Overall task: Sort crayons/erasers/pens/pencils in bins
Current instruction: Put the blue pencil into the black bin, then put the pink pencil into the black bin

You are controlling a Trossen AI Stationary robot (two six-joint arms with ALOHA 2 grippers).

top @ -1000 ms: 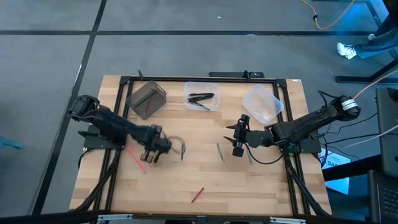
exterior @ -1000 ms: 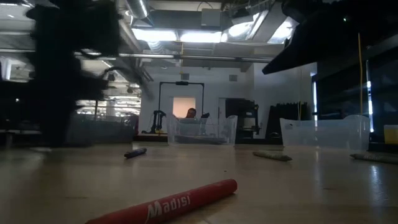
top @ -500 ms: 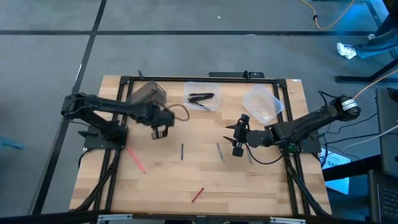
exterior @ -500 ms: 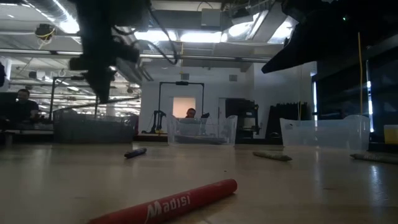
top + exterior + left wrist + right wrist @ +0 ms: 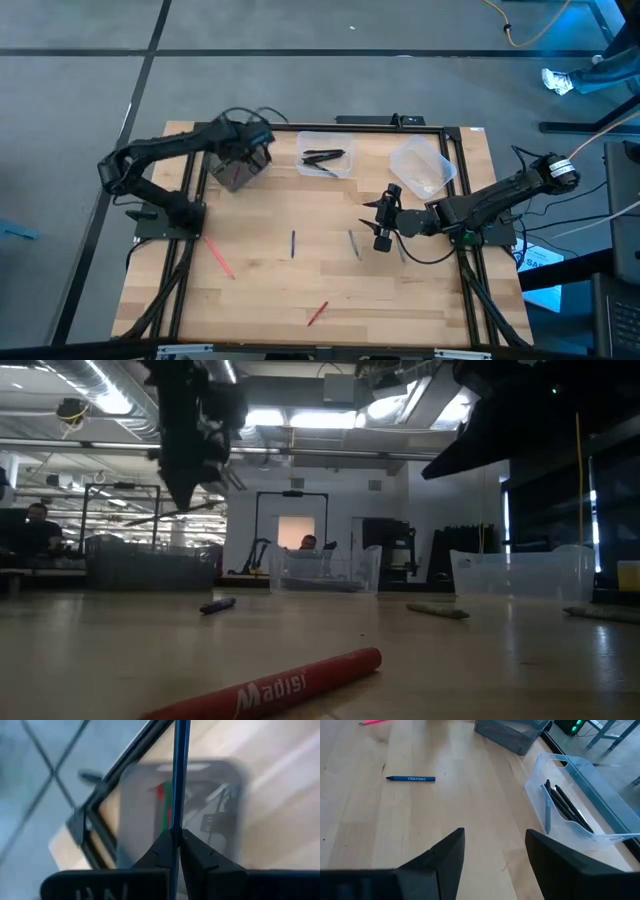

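A red crayon (image 5: 268, 687) marked "Madisi" is seen lying nearest on the wooden surface (image 5: 420, 290). Farther off, a blue crayon (image 5: 411, 779) printed "CRAYONS" is shown flat beside the widely parted, empty right claw (image 5: 383, 222). At the far edge, a thin blue pencil (image 5: 178, 775) is pinched roughly level in the closed left claw (image 5: 176, 840) above the grey box (image 5: 236, 172), where red and green sticks (image 5: 164, 810) are visible.
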